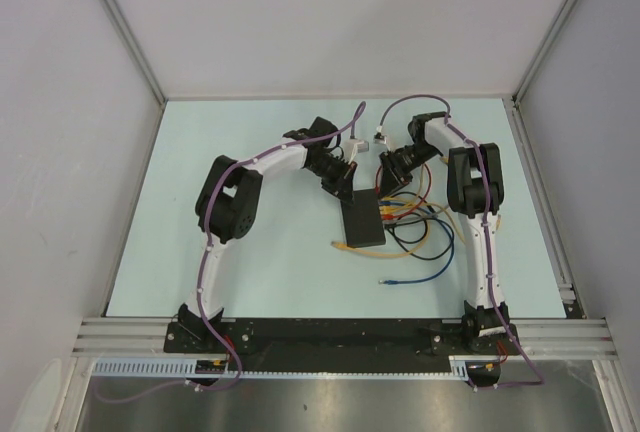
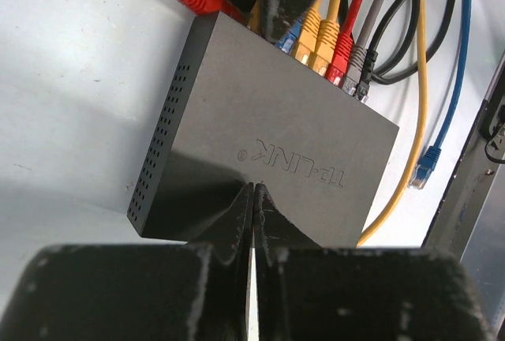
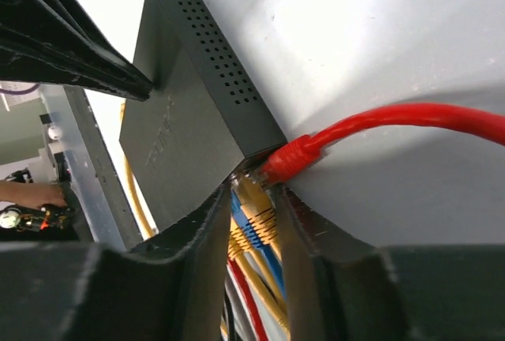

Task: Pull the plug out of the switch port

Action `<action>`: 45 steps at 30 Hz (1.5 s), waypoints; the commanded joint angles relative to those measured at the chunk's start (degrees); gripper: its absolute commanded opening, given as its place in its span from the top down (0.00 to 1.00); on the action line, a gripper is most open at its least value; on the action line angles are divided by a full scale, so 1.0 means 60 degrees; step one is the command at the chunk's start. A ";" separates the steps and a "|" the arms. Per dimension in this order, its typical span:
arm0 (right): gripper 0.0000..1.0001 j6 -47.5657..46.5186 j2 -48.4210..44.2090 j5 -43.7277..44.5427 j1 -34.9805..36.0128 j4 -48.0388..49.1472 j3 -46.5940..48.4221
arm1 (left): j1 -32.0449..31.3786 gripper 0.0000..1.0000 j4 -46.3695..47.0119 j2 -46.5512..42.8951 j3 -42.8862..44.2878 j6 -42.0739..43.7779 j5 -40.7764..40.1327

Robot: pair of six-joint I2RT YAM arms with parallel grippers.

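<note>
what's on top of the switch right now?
Only the shut left gripper, tips on the switch top by the TP-LINK logo. The spot under its tips is hidden.

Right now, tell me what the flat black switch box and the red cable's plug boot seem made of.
The flat black switch box: likely painted sheet metal, matte; embossed logo and vent-hole grid suggest so. The red plug boot: probably soft rubbery plastic, slightly glossy, showing highlights.

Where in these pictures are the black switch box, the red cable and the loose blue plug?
switch (image 2: 268, 112): left wrist view, middle of its flat top.
red cable (image 3: 394, 118): right wrist view, cord just behind its plug.
loose blue plug (image 2: 426, 166): left wrist view, the plug's body.
</note>
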 commanded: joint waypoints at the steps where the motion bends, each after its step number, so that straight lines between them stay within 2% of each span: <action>1: 0.55 -0.0252 0.0479 0.0933 0.0476 0.0001 -0.0106 | -0.0107 0.98 -0.0199 0.0365 -0.0160 0.0408 -0.1422; 5: 0.53 -0.0222 0.0494 0.0962 0.0520 0.0059 -0.0120 | -0.0106 0.98 -0.0185 0.0365 -0.0160 0.0408 -0.1436; 9: 0.59 -0.0193 0.0494 0.0977 0.0564 0.0089 -0.0150 | -0.0121 0.98 -0.0199 0.0365 -0.0160 0.0422 -0.1436; 19: 0.83 0.0012 0.0552 0.1225 0.0593 0.0323 -0.0194 | -0.0121 0.98 -0.0199 0.0306 -0.0189 0.0452 -0.1466; 26: 0.84 -0.0294 0.0362 0.1768 0.0593 0.0323 -0.0355 | -0.0150 0.98 -0.0214 0.0335 -0.0204 0.0452 -0.1436; 29: 0.75 -0.0354 0.0376 0.1666 0.0593 0.0177 -0.0239 | -0.0136 0.99 -0.0199 0.0335 -0.0189 0.0466 -0.1451; 32: 0.75 -0.0471 0.0552 0.1402 0.0593 -0.0174 -0.0019 | -0.0136 0.99 -0.0199 0.0306 -0.0218 0.0495 -0.1480; 37: 0.80 -0.0354 0.0699 0.1431 0.0608 -0.0146 0.0114 | -0.0165 0.99 -0.0214 0.0277 -0.0218 0.0510 -0.1495; 40: 0.90 -0.0267 0.0626 0.1708 0.0680 -0.0029 0.0070 | -0.0165 0.99 -0.0214 0.0291 -0.0204 0.0525 -0.1495; 45: 0.95 -0.0383 0.0333 0.2528 0.0725 0.0044 0.0084 | -0.0151 0.99 -0.0214 0.0321 -0.0189 0.0496 -0.1466</action>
